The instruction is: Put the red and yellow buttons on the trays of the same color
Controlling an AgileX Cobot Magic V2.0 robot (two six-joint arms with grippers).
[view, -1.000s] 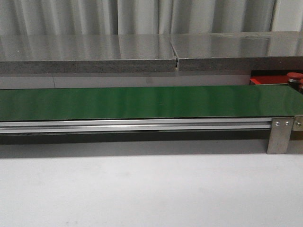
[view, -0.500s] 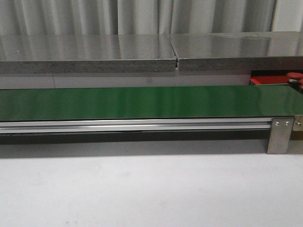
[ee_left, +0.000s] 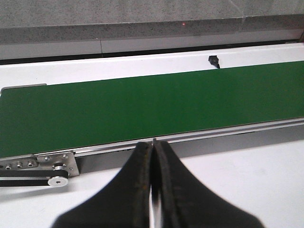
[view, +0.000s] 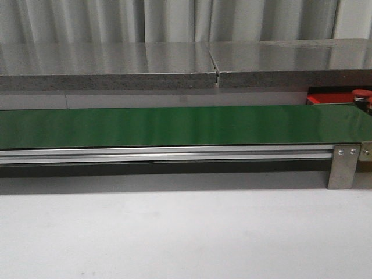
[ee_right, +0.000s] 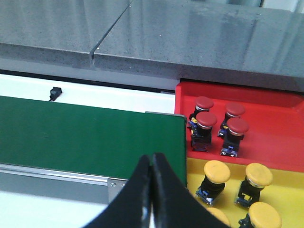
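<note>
Right wrist view: both pincers [ee_right: 152, 164] [ee_left: 153, 149] closed, empty; green belt [ee_right: 90, 135] bare, beside red tray [ee_right: 280, 121].

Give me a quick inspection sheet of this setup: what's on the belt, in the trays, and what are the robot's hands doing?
Surface: long green conveyor belt on a white table; nothing on the belt.
Job's things: four red-capped push buttons in the flat red plastic tray; at least four yellow-capped push buttons in the yellow plastic tray beside it, at the belt's end.
Clutter: nothing seen.
Grippers: left gripper and right gripper have fingers shut, holding nothing, near the belt's edge.
Cables: nothing seen; small black sensor beside the belt.
Surroundings: grey stone-like shelf, pale curtain.
</note>
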